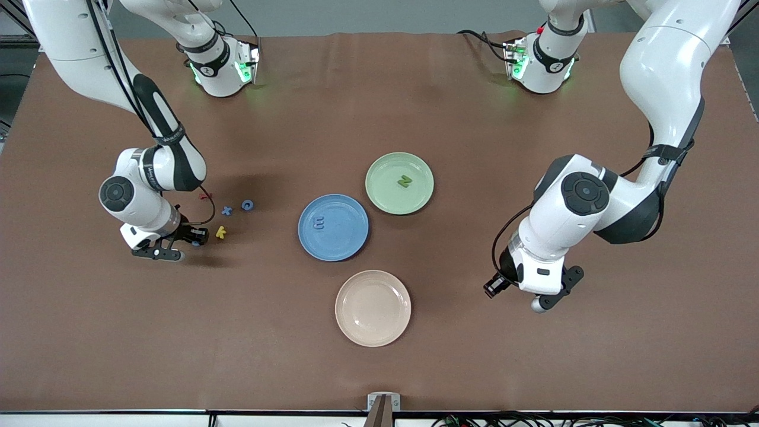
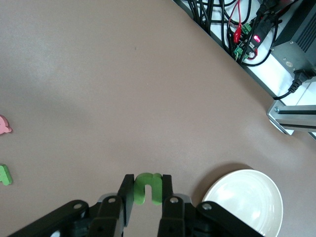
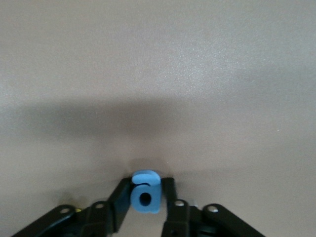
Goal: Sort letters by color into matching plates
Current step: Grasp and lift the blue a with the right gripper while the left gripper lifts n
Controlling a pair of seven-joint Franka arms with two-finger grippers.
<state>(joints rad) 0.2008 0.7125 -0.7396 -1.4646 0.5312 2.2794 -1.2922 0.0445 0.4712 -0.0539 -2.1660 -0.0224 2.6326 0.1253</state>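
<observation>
My right gripper [image 3: 145, 197] [image 1: 179, 254] is shut on a blue letter "a" [image 3: 145, 192], low over the table at the right arm's end. Beside it lie two blue letters [image 1: 226, 210] [image 1: 247, 205]. My left gripper [image 2: 147, 190] is shut on a green arch-shaped letter [image 2: 147, 186], over bare table at the left arm's end [image 1: 538, 305]. The blue plate [image 1: 347, 240] holds a blue letter [image 1: 319, 223]. The pale green plate [image 1: 385, 196] holds a green letter [image 1: 405, 181]. Another green letter [image 2: 4, 174] lies on the table in the left wrist view.
A cream plate [image 1: 372, 308] sits nearer the front camera than the blue plate; it also shows in the left wrist view [image 2: 244, 202]. A yellow letter [image 1: 221, 232] and a red one [image 1: 206, 196] lie by my right gripper. A pink letter [image 2: 4, 124] lies near the loose green one.
</observation>
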